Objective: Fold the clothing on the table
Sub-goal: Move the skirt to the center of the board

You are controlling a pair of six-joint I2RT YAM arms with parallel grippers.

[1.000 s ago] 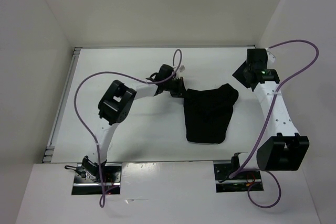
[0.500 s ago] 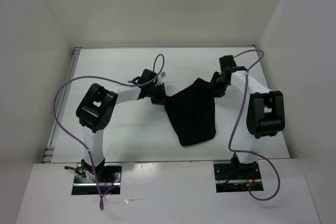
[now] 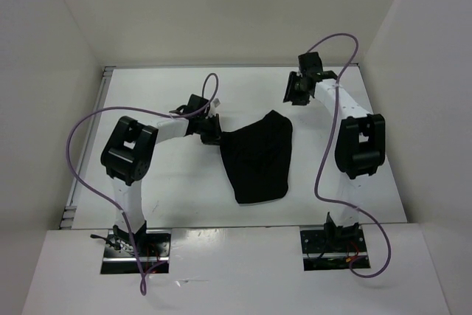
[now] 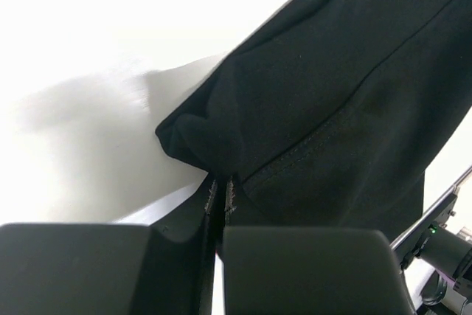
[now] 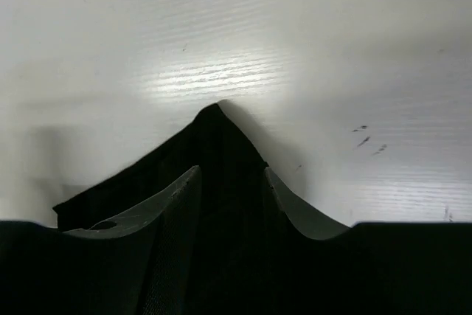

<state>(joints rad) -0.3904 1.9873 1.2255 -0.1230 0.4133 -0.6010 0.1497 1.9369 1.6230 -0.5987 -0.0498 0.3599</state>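
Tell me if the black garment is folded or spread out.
Not neatly folded: the garment lies on the table as an uneven wedge, one corner bunched in the shut left fingers.

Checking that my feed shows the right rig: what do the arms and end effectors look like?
Both arms have white links and bulky black joint housings: left arm, right arm. A purple cable loops loosely along each. The left end effector and right end effector are dark, with two blocky fingers. Each base sits on a black plate.
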